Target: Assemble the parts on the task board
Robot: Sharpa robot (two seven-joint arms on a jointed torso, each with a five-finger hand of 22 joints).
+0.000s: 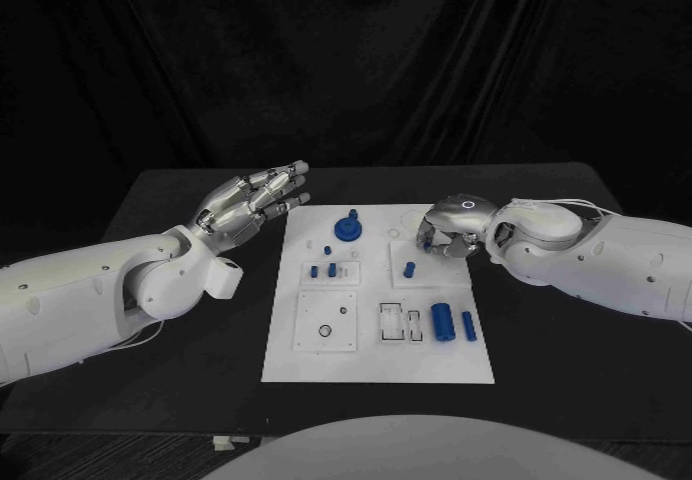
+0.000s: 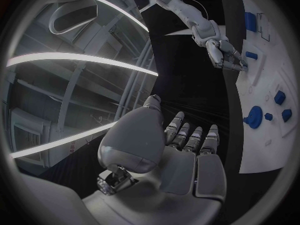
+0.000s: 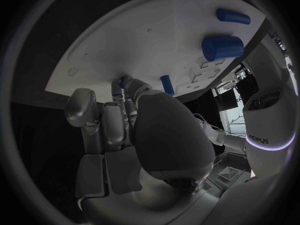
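The left hand (image 1: 254, 204) hovers over the black table (image 1: 173, 200) just left of the task board (image 1: 310, 365), fingers straight and apart, holding nothing. Blue parts (image 1: 446, 324) lie on the board. The right hand (image 1: 450, 232) bends over the board's upper right, fingers curled down; whether they grip anything I cannot tell.

Looks like a robotics lab or demo booth, not a home. Black table (image 1: 202, 330) at frame centre, black curtain (image 1: 346, 80) filling about the top third of the head view. White task board (image 1: 378, 362) laid dead centre like a test fixture. Left wrist view, upper left: curved ceiling light strips (image 2: 75, 60) and exposed structural framing (image 2: 112, 50), exhibition-hall style.
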